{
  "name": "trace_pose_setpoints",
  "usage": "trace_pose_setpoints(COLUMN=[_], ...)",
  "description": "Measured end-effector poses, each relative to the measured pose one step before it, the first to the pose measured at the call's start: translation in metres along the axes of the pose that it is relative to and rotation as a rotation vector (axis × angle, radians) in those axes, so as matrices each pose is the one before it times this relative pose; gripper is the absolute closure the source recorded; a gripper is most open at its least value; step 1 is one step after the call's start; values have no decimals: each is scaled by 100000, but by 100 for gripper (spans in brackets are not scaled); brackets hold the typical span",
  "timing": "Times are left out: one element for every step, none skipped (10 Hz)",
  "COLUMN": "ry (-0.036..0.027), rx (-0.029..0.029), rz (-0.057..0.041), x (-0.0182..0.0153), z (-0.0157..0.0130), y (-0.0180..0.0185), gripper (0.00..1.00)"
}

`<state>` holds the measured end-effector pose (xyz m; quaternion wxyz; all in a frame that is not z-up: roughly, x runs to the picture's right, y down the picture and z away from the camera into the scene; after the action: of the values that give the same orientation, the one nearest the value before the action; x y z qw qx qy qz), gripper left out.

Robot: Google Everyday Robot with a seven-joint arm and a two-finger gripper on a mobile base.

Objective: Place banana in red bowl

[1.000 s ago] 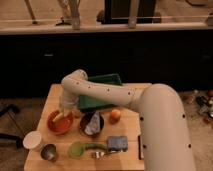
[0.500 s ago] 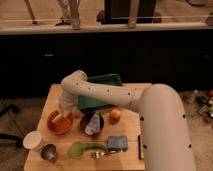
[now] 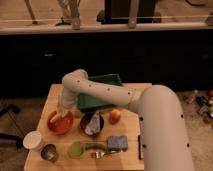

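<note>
The red bowl sits on the left part of the wooden table. My gripper hangs at the end of the pale arm, right over the bowl's back rim and pointing down into it. A pale-yellow streak that looks like the banana is held in the gripper over the bowl.
A green bin stands at the table's back, behind the arm. A dark brown bowl holding something grey, an orange fruit, a white cup, a metal cup, a green plate and a blue sponge lie around.
</note>
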<state>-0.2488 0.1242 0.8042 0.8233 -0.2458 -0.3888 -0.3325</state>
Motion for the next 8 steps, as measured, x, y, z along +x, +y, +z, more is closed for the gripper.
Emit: trace_pose_setpoints(ry=[-1888, -2314, -2695, -2172, -2126, -2612, -2043, -2723], rx=[402, 547, 747, 587, 738, 1083, 857, 1131], rz=[-133, 163, 523, 781, 1007, 872, 343, 162], x=[-153, -144, -183, -125, -131, -162, -119, -156], z=[-40, -8, 11, 103, 160, 172, 58, 8], y=[-125, -74, -29, 134, 185, 166, 91, 84], gripper=[100, 100, 100, 100, 100, 100, 100, 100])
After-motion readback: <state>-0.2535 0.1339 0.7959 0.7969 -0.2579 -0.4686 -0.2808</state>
